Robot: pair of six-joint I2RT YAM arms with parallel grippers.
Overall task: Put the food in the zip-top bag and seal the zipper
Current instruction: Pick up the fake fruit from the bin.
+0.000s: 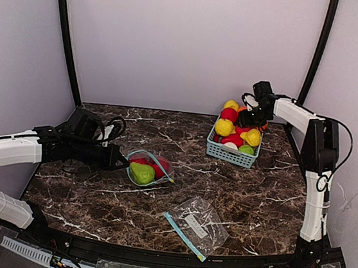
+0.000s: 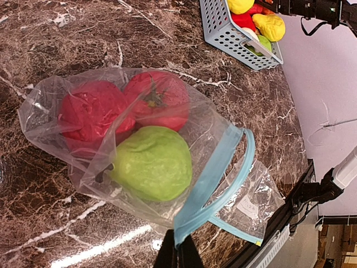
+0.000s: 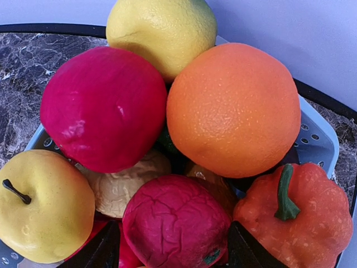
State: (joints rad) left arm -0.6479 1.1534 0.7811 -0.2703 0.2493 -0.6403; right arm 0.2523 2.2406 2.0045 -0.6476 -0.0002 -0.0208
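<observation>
Fingers [image 3: 103, 254] of the right gripper [image 3: 175, 252] stand apart around a wrinkly red fruit [image 3: 173, 223] in the basket [image 3: 321, 134], maybe touching it. The left gripper [image 2: 178, 258] is squeezed tight on the zip-top bag [image 2: 42, 97], with a green fruit [image 2: 152, 163] and two red ones [image 2: 89, 111] inside, just ahead.

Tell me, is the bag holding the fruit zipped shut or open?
Open. On the bag, the blue zipper strips bow apart in a loop instead of meeting; two red fruits and a green fruit lie inside.

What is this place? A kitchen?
Likely a robot practice booth, not a kitchen: a left arm and right arm fixed at a marble-look table, plain walls, toy fruits in a basket.
</observation>
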